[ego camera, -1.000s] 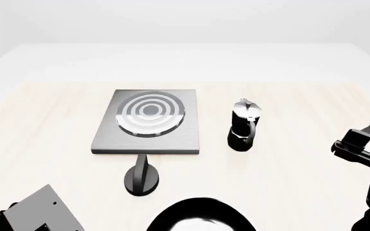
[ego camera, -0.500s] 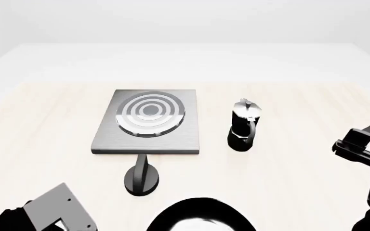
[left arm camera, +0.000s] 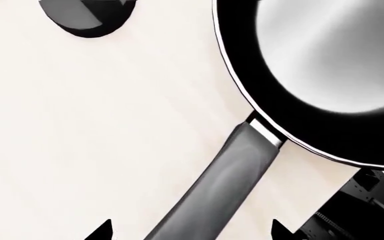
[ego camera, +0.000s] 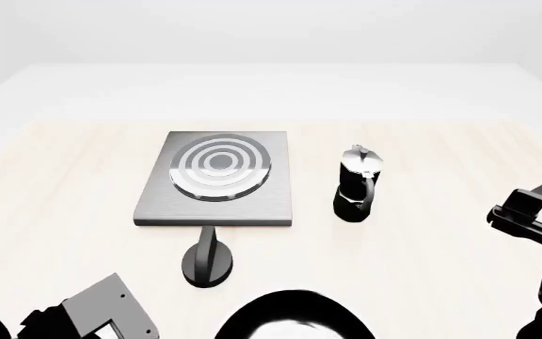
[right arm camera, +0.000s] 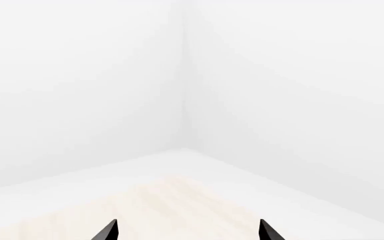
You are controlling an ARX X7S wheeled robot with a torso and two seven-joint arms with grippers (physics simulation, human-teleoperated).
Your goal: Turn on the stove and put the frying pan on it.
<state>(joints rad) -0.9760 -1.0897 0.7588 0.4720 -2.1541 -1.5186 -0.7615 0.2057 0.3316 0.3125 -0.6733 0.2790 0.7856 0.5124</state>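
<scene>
the pan [left arm camera: 325, 60] lies at the near table edge, in front of the knob [ego camera: 207, 260] and apart from the stove [ego camera: 218, 178]; only its rim shows in the head view. we note the handle [left arm camera: 219, 190] running between the left gripper's [left arm camera: 190, 231] two tips in the left wrist view, with clear gaps on both sides: the jaws stand apart, nothing held. the right gripper [right arm camera: 188, 230] is likewise spread and unloaded, raised at the table's right and facing the room corner.

risks, in our judgement: a grip taken this far down the handle leaves the heavy bowl hanging far out, so the pan may sag or twist in the jaws on lifting. the upright knob stands directly between pan and stove; a low carry could strike it. the knob is untouched, so the burner is presumably not yet on.

the moka pot [ego camera: 358, 185] stands right of the stove, apart from it, and could be tipped by a wide swing of the pan. the table [ego camera: 440, 141] is otherwise unobstructed along that path.
</scene>
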